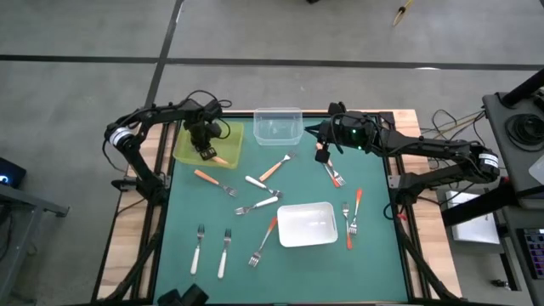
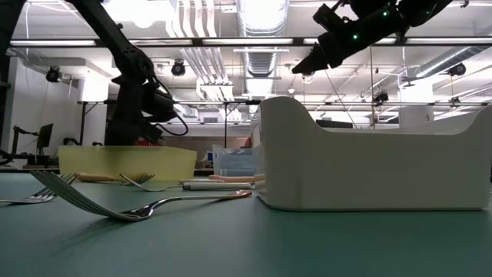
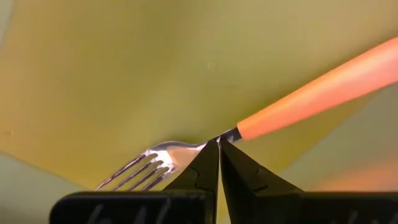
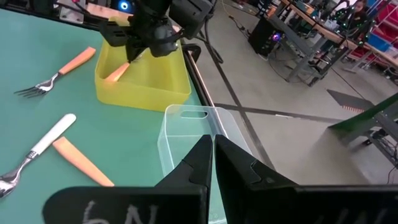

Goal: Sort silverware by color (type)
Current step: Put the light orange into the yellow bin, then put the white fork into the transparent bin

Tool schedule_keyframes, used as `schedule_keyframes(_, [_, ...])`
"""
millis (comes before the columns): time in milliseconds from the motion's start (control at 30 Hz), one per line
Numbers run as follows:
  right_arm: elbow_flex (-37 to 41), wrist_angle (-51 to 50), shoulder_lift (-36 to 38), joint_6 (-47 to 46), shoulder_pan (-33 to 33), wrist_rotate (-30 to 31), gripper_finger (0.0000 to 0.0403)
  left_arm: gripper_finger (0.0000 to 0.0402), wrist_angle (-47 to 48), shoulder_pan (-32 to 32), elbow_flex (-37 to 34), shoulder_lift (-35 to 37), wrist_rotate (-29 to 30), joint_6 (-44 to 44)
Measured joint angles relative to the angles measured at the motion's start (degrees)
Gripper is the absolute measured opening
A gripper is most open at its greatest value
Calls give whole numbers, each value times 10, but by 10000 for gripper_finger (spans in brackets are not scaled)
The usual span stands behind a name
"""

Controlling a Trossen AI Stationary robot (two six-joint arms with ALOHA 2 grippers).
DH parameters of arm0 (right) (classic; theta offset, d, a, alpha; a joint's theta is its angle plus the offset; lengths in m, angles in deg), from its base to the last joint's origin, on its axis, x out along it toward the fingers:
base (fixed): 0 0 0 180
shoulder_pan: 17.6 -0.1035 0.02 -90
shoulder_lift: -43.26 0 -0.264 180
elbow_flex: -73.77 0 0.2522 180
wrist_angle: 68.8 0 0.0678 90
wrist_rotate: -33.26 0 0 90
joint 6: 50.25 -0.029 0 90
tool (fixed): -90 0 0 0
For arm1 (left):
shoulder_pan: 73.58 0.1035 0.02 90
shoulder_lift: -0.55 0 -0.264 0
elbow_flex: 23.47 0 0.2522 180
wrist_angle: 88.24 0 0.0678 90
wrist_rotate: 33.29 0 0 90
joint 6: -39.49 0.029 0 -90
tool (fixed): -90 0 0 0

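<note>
Your left gripper (image 1: pixel 206 151) sits inside the yellow plastic tray (image 1: pixel 189 153) at the table's back left, fingers (image 3: pixel 205 168) pressed together on the neck of a fork with a light orange plastic handle (image 3: pixel 323 93). In the left wrist view the silver tines stick out to one side of the fingertips and the handle to the other, with the yellow tray floor behind.

Your right gripper (image 1: pixel 322 155) hangs above the green table mat (image 1: pixel 187 212) just right of the clear plastic container (image 1: pixel 278 125), fingers (image 4: pixel 239 165) pressed together with nothing between them.

The rest of the silverware is spread over the mat:
- orange-handled fork (image 1: pixel 212 181) just in front of the yellow tray
- orange-handled fork (image 1: pixel 274 168) close beside a white-handled fork (image 1: pixel 262 184) at mid table
- white-handled fork (image 1: pixel 258 205) just in front of those
- fork (image 1: pixel 333 175) below your right gripper
- red-orange fork (image 1: pixel 263 240) left of the white rectangular tray (image 1: pixel 307 224)
- red-orange fork (image 1: pixel 357 207) and another red-orange piece beside it, both right of that tray
- two white-handled forks (image 1: pixel 198 248) (image 1: pixel 224 253), side by side at front left
</note>
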Motion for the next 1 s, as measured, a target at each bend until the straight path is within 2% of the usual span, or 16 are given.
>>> schedule_keyframes(300, [0,2,0,-11,0,0,11,0,1,-16,0,31,1,-18])
schedule_keyframes(433, [0,1,0,-56,0,0,11,0,-31,-39,-1,93,2,-34])
schedule_keyframes(567, [0,-5,0,-144,-2,0,11,0,-80,-79,-10,185,2,-72])
schedule_keyframes(700, [0,-45,0,-229,-2,-1,11,0,-167,-134,-38,279,2,-127])
schedule_keyframes(833, [0,-114,0,-296,-5,-1,11,0,-304,-202,-100,359,2,-174])
schedule_keyframes(1000, [0,-185,0,-365,-5,0,11,0,-461,-281,-175,419,2,-188])
